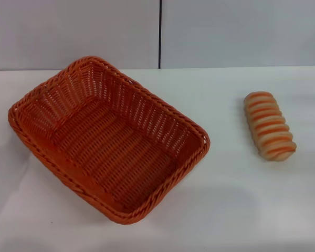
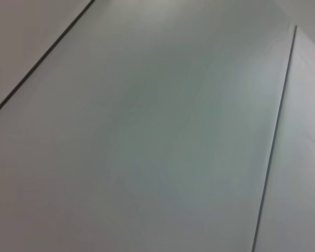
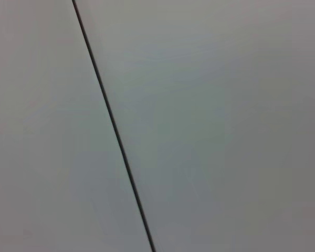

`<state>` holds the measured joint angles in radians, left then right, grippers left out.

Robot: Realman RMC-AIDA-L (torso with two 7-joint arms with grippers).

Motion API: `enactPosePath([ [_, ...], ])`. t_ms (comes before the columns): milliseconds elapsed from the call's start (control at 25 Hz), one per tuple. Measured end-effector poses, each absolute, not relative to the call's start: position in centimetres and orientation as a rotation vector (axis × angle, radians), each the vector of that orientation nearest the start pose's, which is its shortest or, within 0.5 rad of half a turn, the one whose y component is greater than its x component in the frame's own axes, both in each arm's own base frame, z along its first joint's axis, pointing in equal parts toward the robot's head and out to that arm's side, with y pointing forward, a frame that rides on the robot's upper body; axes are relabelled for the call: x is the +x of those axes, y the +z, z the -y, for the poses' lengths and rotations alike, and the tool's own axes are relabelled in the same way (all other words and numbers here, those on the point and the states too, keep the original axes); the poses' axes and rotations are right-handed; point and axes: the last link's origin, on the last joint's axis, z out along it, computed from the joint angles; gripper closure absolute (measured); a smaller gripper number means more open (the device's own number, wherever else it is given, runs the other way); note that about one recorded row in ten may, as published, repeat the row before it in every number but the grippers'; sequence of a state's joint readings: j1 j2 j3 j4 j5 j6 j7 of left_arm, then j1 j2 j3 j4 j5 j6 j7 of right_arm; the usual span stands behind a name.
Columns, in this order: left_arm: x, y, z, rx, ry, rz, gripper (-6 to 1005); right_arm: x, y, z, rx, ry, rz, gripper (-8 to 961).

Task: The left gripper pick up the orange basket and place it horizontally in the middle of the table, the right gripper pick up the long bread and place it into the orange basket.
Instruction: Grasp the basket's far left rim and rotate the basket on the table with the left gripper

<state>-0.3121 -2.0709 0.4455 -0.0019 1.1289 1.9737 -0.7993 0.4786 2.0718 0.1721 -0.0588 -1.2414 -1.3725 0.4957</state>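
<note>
The orange basket (image 1: 109, 139) sits on the table's (image 1: 236, 199) left half, skewed, its long axis running from 10 o'clock to 4 o'clock in the head view, open side up and holding nothing. The long bread (image 1: 269, 126) lies well apart at the basket's 3 o'clock, pointing from 11 to 5 o'clock. Neither gripper appears in any view, so their grip cannot be told; both wrist views show only grey panels (image 2: 157, 131) with dark seams (image 3: 113, 126)
</note>
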Motion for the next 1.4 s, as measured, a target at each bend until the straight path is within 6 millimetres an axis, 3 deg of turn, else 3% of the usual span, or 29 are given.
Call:
enactPosePath([
  [360,-29.0,4.2,-25.2,-1.526,-1.613,0.457,245,36.8,8.1,-32.0,-1.137,0.959,-0.628,252],
  [640,-28.8,4.3,-26.8,-1.554,-1.591,0.47,246,36.4,8.1,-32.8,-1.189,1.021,-0.676,253],
  [920,-27.7,6.6,-30.8,-1.681,-1.573,0.456,246,36.0,7.5,-33.0,-1.231,1.042,-0.698,253],
  [1160,-27.6,7.0,-31.4,-1.7,-1.56,0.461,245,36.2,7.2,-32.8,-1.221,1.068,-0.741,253],
  [1200,-27.2,9.4,-34.1,-1.774,-1.513,0.549,245,36.3,7.2,-32.8,-1.218,1.073,-0.748,253],
  [1240,-27.2,9.4,-34.1,-1.774,-1.513,0.549,245,36.3,7.2,-32.7,-1.216,1.076,-0.754,253],
  [1280,-26.7,11.3,-36.1,-1.915,-1.421,0.692,245,36.3,7.1,-32.7,-1.216,1.077,-0.756,252],
  [1400,-26.2,12.2,-37.2,-2.02,-1.326,0.755,245,36.4,6.9,-32.5,-1.213,1.08,-0.766,252],
])
